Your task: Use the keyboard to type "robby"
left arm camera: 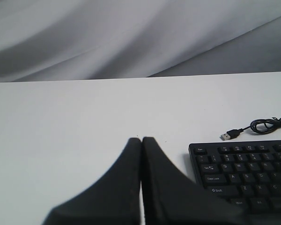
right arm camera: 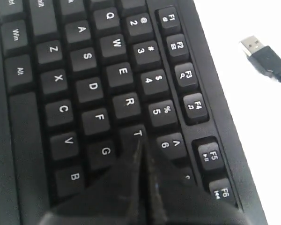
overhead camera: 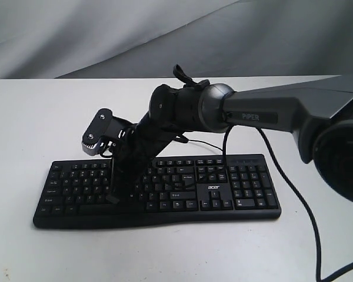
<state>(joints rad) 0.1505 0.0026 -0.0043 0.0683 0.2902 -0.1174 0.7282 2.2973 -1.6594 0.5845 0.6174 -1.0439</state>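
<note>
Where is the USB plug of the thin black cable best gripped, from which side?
I would grip its black moulded body behind the silver metal tip, from above: it lies flat on the white table, apart from the black plastic keyboard, both narrow sides free.
</note>
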